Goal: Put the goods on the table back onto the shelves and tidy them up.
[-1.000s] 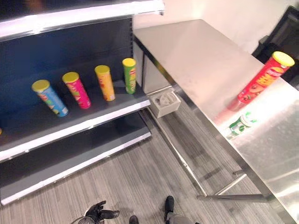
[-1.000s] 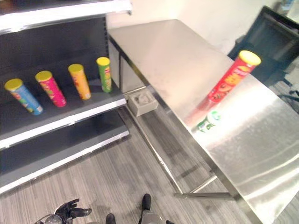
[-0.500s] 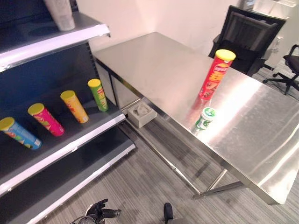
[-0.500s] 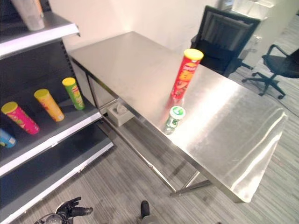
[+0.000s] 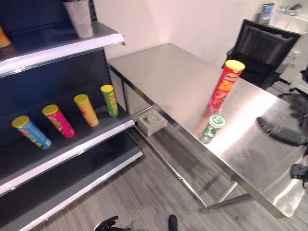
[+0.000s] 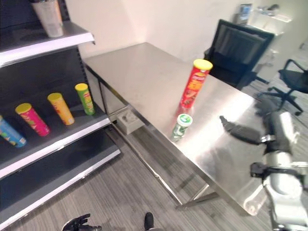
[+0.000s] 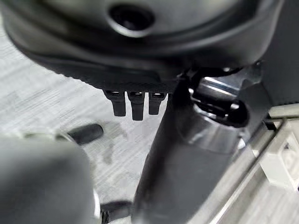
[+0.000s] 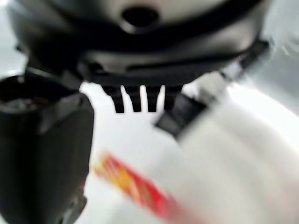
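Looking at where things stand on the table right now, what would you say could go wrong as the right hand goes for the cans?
1. The tall red can stands upright and narrow; a sideways brush from the right hand, open above the table, could topple it.
2. The short green can sits near the table's front edge, just in front of the red one, so a knock could send it to the floor.

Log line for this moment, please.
right hand open over table | red can, green can ungrasped | left hand low
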You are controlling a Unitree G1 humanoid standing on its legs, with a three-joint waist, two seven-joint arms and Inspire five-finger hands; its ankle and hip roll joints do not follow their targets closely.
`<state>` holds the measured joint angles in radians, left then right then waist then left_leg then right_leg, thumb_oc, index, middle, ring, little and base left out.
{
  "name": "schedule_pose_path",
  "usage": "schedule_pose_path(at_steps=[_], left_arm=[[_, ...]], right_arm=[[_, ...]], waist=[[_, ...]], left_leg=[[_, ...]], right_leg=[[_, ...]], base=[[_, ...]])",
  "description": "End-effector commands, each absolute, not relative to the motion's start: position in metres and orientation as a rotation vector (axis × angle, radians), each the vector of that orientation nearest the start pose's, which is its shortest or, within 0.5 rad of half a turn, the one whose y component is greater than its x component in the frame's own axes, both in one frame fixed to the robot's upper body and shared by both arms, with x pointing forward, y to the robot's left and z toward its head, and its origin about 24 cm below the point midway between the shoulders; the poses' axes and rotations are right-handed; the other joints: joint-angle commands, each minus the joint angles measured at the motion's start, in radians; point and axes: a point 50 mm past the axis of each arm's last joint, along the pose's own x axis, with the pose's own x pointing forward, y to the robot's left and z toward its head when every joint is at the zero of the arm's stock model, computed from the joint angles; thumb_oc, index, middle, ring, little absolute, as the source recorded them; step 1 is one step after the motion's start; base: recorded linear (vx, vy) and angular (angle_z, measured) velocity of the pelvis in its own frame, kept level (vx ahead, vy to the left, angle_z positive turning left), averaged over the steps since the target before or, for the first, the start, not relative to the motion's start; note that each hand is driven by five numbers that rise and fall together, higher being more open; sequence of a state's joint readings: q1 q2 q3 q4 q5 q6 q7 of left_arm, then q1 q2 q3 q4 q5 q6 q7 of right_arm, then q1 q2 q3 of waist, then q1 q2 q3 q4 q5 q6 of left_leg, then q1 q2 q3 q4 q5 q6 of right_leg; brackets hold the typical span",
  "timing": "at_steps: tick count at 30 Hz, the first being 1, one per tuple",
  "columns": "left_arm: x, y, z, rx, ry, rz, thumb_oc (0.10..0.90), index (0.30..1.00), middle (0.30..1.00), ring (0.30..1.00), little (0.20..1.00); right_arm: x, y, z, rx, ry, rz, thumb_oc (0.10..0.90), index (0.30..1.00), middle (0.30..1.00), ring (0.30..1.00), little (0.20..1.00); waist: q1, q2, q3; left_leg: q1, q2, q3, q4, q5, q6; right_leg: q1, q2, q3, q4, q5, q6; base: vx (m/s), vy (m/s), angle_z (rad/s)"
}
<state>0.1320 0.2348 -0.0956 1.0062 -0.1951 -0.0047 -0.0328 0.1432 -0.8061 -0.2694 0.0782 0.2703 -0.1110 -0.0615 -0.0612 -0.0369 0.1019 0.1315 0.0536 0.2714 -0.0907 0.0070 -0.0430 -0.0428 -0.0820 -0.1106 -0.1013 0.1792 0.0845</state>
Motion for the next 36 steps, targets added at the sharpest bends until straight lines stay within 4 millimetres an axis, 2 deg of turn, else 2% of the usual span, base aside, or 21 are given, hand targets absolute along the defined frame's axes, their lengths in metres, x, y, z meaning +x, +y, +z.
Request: schedule_pose_path(at_steps=[1,10,21,36], left_arm=[[0.116,0.239,-0.144,0.078,1.005,0.136,0.8,0.9,0.9,0.9,0.9],[0.105,0.242,-0.145,0.061,1.016,0.16,0.8,0.9,0.9,0.9,0.9],[0.101,0.24,-0.147,0.066,1.032,0.153,0.8,0.9,0.9,0.9,0.9],[0.099,0.239,-0.148,0.062,1.038,0.169,0.8,0.9,0.9,0.9,0.9]], right_arm=[[0.222,-0.36,0.176,-0.562,-0.299,-0.391,0.8,0.9,0.9,0.9,0.9],[0.226,-0.353,0.162,-0.727,-0.186,-0.297,0.8,0.9,0.9,0.9,0.9],[0.237,-0.345,0.158,-0.744,-0.187,-0.271,0.8,0.9,0.9,0.9,0.9],[0.248,-0.334,0.15,-0.764,-0.176,-0.234,0.8,0.9,0.9,0.9,0.9]], waist=[[-0.003,0.0,0.038],[0.024,0.004,0.044],[0.044,0.011,0.049],[0.073,0.004,0.043]], left_leg=[[0.019,0.033,-0.03,0.003,-0.066,-0.031],[-0.002,0.039,-0.062,0.003,-0.048,-0.041],[-0.023,0.047,-0.094,0.003,-0.031,-0.05],[-0.02,0.048,-0.118,0.003,-0.03,-0.054]], right_leg=[[0.099,-0.055,-0.038,0.014,-0.11,0.095],[0.113,-0.059,-0.081,0.014,-0.121,0.091],[0.125,-0.058,-0.124,0.014,-0.129,0.084],[0.154,-0.056,-0.16,0.014,-0.144,0.078]], base=[[0.0,-0.047,0.22],[0.0,-0.044,0.13],[0.0,-0.042,0.12],[0.01,-0.013,0.08]])
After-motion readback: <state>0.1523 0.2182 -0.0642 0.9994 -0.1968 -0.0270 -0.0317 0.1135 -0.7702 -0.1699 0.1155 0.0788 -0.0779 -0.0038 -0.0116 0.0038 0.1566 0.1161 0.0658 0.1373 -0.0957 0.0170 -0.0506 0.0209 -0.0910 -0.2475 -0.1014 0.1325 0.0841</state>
